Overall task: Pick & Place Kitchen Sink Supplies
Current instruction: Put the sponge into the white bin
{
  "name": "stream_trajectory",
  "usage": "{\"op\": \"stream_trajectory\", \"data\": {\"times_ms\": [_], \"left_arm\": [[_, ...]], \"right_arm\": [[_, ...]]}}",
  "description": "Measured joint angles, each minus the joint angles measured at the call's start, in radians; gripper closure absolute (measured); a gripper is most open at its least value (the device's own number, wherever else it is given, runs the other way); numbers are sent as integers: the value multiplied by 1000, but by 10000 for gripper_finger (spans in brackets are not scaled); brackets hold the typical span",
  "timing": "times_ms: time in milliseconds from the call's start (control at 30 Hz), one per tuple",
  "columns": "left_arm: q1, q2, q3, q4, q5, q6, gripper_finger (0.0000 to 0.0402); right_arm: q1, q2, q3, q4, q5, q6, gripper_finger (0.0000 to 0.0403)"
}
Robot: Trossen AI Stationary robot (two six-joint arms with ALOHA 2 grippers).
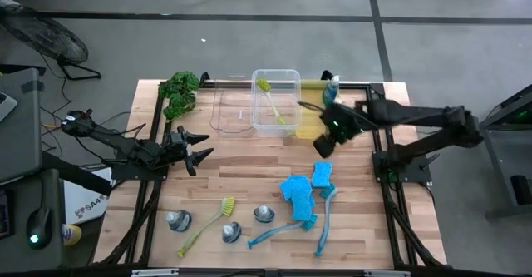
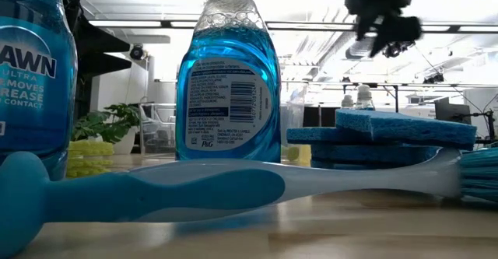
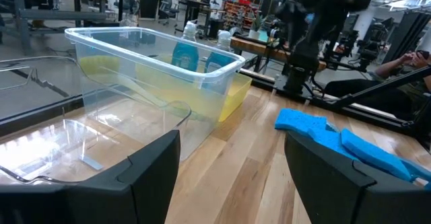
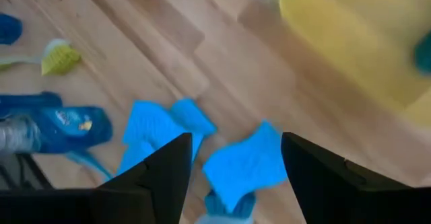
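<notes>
Blue sponges [image 1: 298, 190] [image 4: 246, 163] lie in a loose heap on the table's right half, with two blue brushes [image 1: 278, 231] beside them. A yellow-green brush [image 1: 208, 225] and three blue-liquid bottles [image 1: 231, 231] rest near the front edge. Another yellow-green brush [image 1: 273, 102] lies in the clear bin [image 1: 293, 76], and two bottles stand in the yellow bin [image 1: 312, 115]. My right gripper [image 1: 326, 140] [image 4: 236, 177] is open and empty, raised between the yellow bin and the sponges. My left gripper [image 1: 195, 152] [image 3: 232, 170] is open and empty at the table's left, pointing toward the clear bin.
A green leafy plant [image 1: 179, 90] sits at the far left corner. A clear lid or tray [image 1: 229, 106] lies left of the clear bin. Bare wood lies in the table's middle between the two grippers. A person sits beyond the table [image 3: 404, 62].
</notes>
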Motion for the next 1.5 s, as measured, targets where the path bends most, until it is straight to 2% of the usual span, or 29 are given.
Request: {"op": "stream_trajectory", "data": {"times_ms": [133, 333, 700, 833, 1067, 1500], "left_arm": [[0, 0, 0, 0, 0, 0, 138], [0, 0, 0, 0, 0, 0, 138], [0, 0, 0, 0, 0, 0, 138], [0, 0, 0, 0, 0, 0, 138], [0, 0, 0, 0, 0, 0, 138], [0, 0, 0, 0, 0, 0, 138]], "right_arm": [[67, -117, -164, 57, 0, 118, 182], [142, -228, -352, 116, -1, 269, 181], [232, -246, -613, 419, -47, 567, 181], [245, -229, -664, 493, -46, 642, 181], [248, -171, -677, 522, -29, 702, 181], [247, -20, -677, 683, -21, 730, 181]]}}
